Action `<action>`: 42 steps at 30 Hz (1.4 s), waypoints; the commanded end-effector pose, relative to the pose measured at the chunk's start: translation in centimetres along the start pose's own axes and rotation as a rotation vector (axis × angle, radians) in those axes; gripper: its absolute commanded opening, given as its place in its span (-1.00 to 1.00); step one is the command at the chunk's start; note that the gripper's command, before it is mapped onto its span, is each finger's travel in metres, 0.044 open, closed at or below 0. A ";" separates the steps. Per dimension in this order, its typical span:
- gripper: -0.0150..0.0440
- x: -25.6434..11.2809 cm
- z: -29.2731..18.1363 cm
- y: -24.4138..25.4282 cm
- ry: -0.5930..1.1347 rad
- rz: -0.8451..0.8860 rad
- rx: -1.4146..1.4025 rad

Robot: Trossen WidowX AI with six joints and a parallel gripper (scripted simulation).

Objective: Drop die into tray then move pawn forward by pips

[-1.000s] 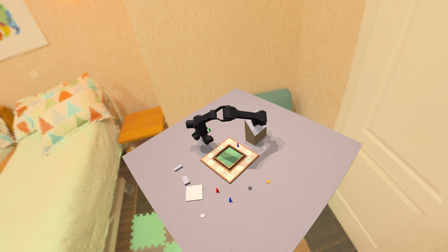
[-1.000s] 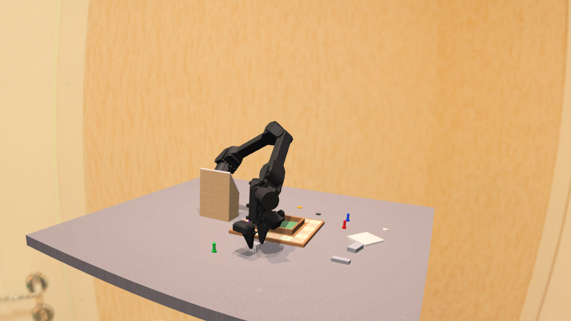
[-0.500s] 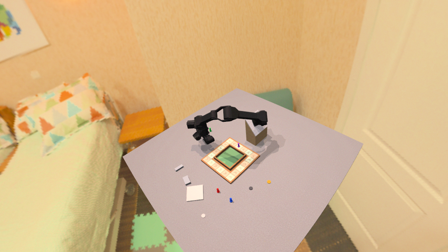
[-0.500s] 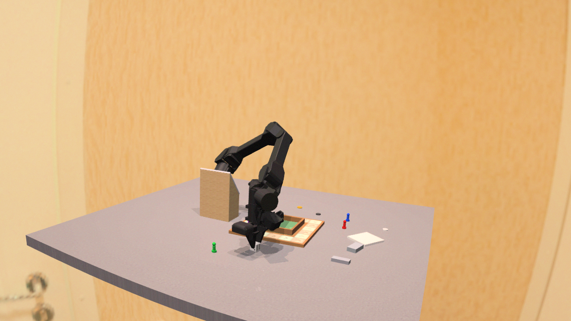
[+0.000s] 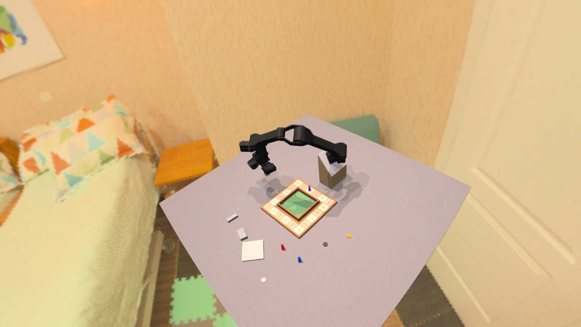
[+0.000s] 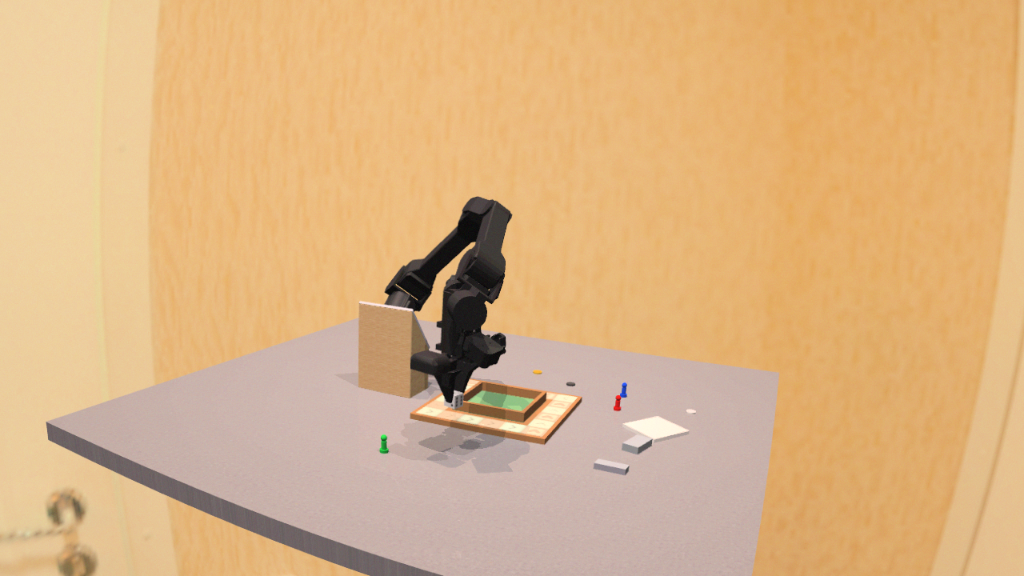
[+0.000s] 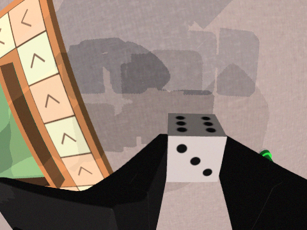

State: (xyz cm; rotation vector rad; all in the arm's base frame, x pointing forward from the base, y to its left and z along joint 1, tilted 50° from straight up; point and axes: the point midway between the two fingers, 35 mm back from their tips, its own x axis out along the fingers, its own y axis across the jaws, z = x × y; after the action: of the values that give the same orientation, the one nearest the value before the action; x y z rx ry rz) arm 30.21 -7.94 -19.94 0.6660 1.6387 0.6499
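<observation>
My gripper (image 6: 454, 398) (image 7: 192, 142) is shut on the white die (image 6: 458, 402) (image 7: 197, 160) and holds it above the table, beside the board. In the wrist view the die shows a three-pip face and a six-pip face. The board (image 5: 299, 230) (image 6: 540, 431) (image 7: 67, 138) has a ring of arrowed squares around the raised tray (image 5: 298, 203) (image 6: 501, 399), whose green floor has no die on it. The purple pawn (image 5: 309, 188) stands on the board's back right row in the top view; it is hidden behind the gripper in the exterior view.
A green pawn (image 6: 383, 445) (image 7: 265, 155) stands beyond the gripper. A red pawn (image 5: 282, 247) (image 6: 617, 403), a blue pawn (image 5: 299, 260) (image 6: 623, 390), three discs, two grey blocks and a pale square tile (image 5: 252, 250) (image 6: 655, 428) lie past the board. The arm's pedestal (image 6: 384, 354) stands close to the board.
</observation>
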 end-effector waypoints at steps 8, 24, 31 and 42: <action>-0.49 -3.8 -0.2 0.9 -0.005 0.001 0.023; -0.49 -3.3 0.3 8.2 -0.014 -0.012 0.427; -0.49 -2.8 0.0 11.4 -0.017 -0.011 0.602; -0.49 -1.8 -1.3 16.2 -0.015 -0.003 0.874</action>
State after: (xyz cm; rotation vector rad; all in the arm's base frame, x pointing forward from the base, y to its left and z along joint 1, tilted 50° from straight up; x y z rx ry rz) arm 30.66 0.79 -7.64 1.2302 1.8791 -0.0629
